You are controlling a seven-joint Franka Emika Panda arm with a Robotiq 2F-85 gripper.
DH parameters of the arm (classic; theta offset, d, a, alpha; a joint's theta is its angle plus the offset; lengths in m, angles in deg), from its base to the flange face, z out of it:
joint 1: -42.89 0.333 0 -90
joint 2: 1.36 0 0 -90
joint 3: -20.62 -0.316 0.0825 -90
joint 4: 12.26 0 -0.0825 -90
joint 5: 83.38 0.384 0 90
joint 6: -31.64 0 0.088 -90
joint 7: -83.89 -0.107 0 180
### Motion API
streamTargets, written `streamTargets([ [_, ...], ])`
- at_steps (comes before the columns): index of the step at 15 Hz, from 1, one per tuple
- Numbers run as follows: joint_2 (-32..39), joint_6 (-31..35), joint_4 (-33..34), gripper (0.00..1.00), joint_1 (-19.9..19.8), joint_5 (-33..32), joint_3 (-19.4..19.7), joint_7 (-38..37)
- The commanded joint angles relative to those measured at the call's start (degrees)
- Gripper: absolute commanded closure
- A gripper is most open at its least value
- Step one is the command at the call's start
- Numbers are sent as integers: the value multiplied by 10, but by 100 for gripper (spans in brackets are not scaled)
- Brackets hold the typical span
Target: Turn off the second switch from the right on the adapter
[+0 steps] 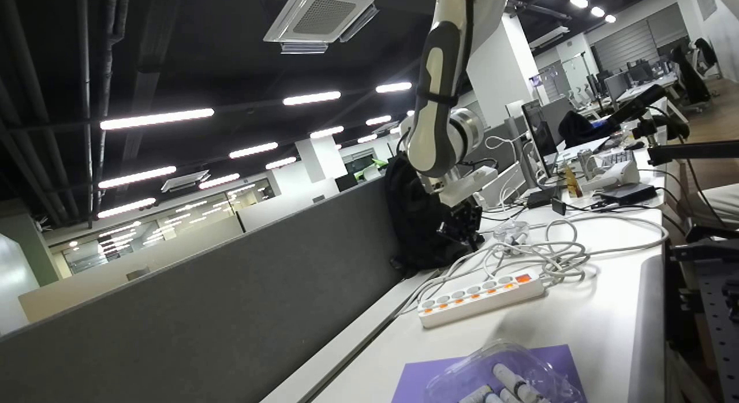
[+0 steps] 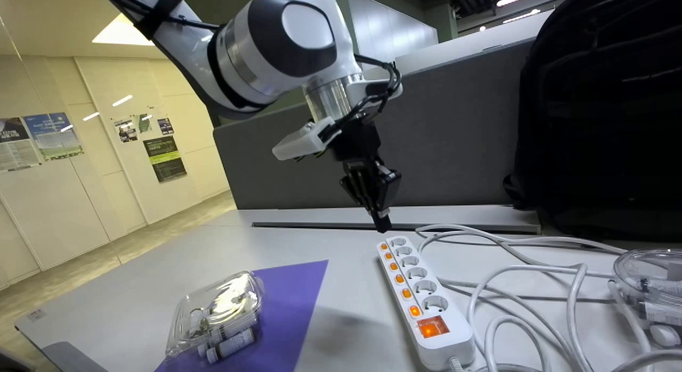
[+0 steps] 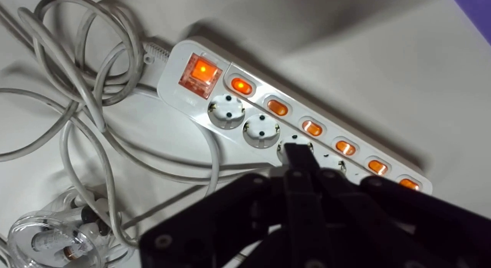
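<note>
"How are the fingers (image 3: 297,156) set?"

"Together, with nothing seen gripped between them. In the wrist view the tips are seen across the third socket (image 3: 295,139) from the cord (image 3: 157,51) end; in both exterior views the gripper (image 2: 381,223) is held above the table (image 2: 213,249), no contact being seen."

"And the adapter (image 3: 294,117)?"

"It is laid flat below, face up. Six small orange switches (image 3: 312,128) are ranged beside the sockets, and a large switch (image 3: 201,74) is placed at the cord end; a glow is seen in it and in the small one next to it."

"Which step is in hand?"

"The approach, as far as can be judged; no press is being made."

"And next?"

"The target has to be settled first: the row is reversed between views, so which end is meant by 'right' cannot be told. Then the tips should be shifted off the sockets, lined up over that one switch and pushed straight down, its neighbours left untouched."

"Farther out?"

"Looped cables (image 3: 91,106) are bunched near the cord end, and a purple sheet (image 2: 298,292) is spread apart from the adapter."
</note>
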Motion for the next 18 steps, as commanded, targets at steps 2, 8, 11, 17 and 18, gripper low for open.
streamTargets([
  [2,50,65,4,100,-2,27,11,-1],
  [8,97,92,3,100,-13,95,8,21],
  [11,103,95,-4,100,-23,131,5,31],
  [17,111,86,-12,100,-42,178,6,37],
  [18,114,87,-12,100,-44,182,7,36],
])
